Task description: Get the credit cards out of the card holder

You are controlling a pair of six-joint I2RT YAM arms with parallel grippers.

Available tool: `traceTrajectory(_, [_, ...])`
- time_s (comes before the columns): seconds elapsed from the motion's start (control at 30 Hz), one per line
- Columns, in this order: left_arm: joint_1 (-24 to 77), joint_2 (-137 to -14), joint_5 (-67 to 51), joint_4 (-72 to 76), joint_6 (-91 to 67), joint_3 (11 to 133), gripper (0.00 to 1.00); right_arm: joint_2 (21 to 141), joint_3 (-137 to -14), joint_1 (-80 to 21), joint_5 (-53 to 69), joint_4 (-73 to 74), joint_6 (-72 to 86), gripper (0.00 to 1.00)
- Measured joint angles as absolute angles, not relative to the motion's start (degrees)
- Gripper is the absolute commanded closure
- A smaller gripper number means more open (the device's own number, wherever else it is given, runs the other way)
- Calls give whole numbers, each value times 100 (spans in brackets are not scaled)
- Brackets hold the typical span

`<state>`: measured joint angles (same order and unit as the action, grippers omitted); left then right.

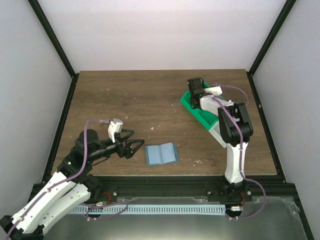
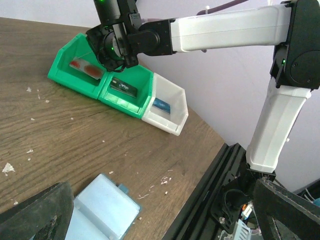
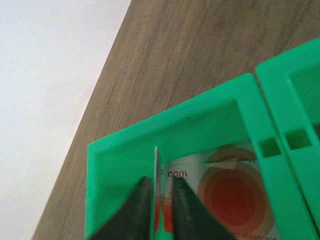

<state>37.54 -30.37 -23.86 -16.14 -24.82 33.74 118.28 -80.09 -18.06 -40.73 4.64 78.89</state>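
The right gripper (image 3: 160, 182) is hidden from above by its own wrist, over the green bin (image 1: 186, 101). Its wrist view shows it letting go of an edge-on credit card (image 3: 156, 165). The left gripper (image 1: 140, 148) is spread wide, with the card holder (image 1: 161, 154) just ahead.

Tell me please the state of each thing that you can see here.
card holder, open, flat on table
left pincer, open, empty
right pincer, slightly open around upright card, inside green bin
red-circle card, lying in that bin
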Motion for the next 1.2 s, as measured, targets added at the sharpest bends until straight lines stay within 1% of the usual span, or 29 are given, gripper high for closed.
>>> traceTrajectory(0.07, [3754, -3039, -2386, -1614, -2480, 3374, 0, 11839, -8077, -1796, -4108, 578, 7885, 69])
traceTrajectory(0.1, [3754, -3048, -2386, -1612, -2482, 3374, 0, 11839, -8093, -1791, -4134, 644, 7872, 66])
traceTrajectory(0.27, [3754, -3131, -2386, -1612, -2482, 3374, 0, 11806, -8097, -1787, -4163, 886, 7961, 65])
traceTrajectory(0.33, [3754, -3166, -2386, -1612, -2480, 3374, 0, 11734, -8095, -1787, -4152, 1004, 7992, 62])
traceTrajectory(0.57, [3754, -3225, -2359, -1612, -2484, 3374, 0, 11155, -8053, -1780, -4027, 1321, 8023, 56])
traceTrajectory(0.6, [3754, -3245, -2338, -1612, -2484, 3374, 0, 11063, -8053, -1780, -3983, 1352, 8003, 55])
traceTrajectory(0.63, [3754, -3378, -2246, -1636, -2484, 3374, 0, 10781, -8053, -1780, -3817, 1376, 7848, 48])
traceTrajectory(0.67, [3754, -3380, -2244, -1638, -2484, 3374, 0, 10781, -8053, -1780, -3817, 1376, 7848, 46])
traceTrajectory(0.83, [3754, -3804, -2095, -1782, -2528, 3430, 1, 9819, -7312, -1769, -2611, 880, 6445, 43])
traceTrajectory(0.97, [3754, -4235, -1870, -1925, -2644, 3459, 5, 8812, -6761, -1769, -1328, 652, 5367, 45])
traceTrajectory(1.07, [3754, -4525, -1737, -2001, -2840, 3470, 13, 8184, -6460, -1804, -307, 698, 4727, 47])
traceTrajectory(1.2, [3754, -4746, -1717, -1833, -3194, 3336, 29, 7367, -5704, -2093, 679, 891, 4165, 47])
